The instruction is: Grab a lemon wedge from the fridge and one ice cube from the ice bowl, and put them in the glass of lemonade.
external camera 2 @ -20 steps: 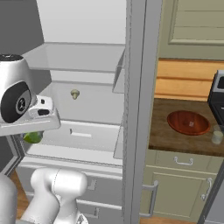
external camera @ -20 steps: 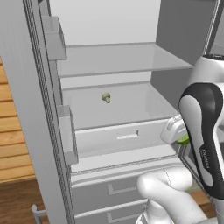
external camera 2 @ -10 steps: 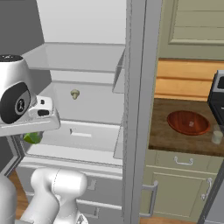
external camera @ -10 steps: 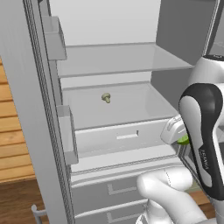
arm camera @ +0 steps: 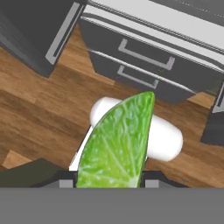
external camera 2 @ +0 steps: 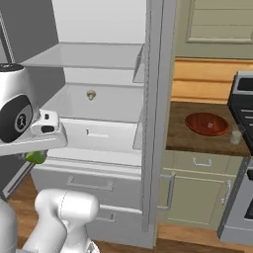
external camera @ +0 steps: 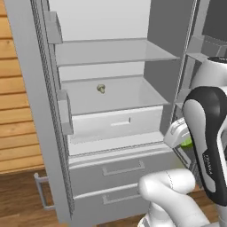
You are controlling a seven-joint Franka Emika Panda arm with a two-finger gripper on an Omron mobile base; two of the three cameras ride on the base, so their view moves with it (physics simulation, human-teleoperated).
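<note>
Closest in, hand view: the gripper (arm camera: 109,181) has its jaws clamped on the lemon wedge (arm camera: 116,140), bright green, pith lines plain, tip pointing away from the fingers. Below it lie the wood floor (arm camera: 35,109) and the fridge's lower drawers (arm camera: 144,57), so the hand points downward, outside the fridge.

Left base view: the wedge shows as a green sliver (external camera: 186,142) beside the arm's wrist, right of the open fridge (external camera: 111,111) and clear of its shelves. Right base view: same green spot (external camera 2: 35,157) under the hand, in front of the fridge's lower left.

Farther in, on the middle shelf, a small pale lump (external camera: 101,88) sits alone; what it is cannot be told.

Farthest, to the right past the fridge door: the ice bowl (external camera 2: 206,123) on the dark counter (external camera 2: 178,141), with the glass of lemonade (external camera 2: 236,135) just beside its right edge, near the stove (external camera 2: 244,113). An ice cube in the bowl shows small and pale.

Progress, judged: wedge fetched, roughly the first quarter done. Left: carry the wedge across to the glass and drop it; then pick one cube from the bowl and drop that in too. Fridge door is open.
</note>
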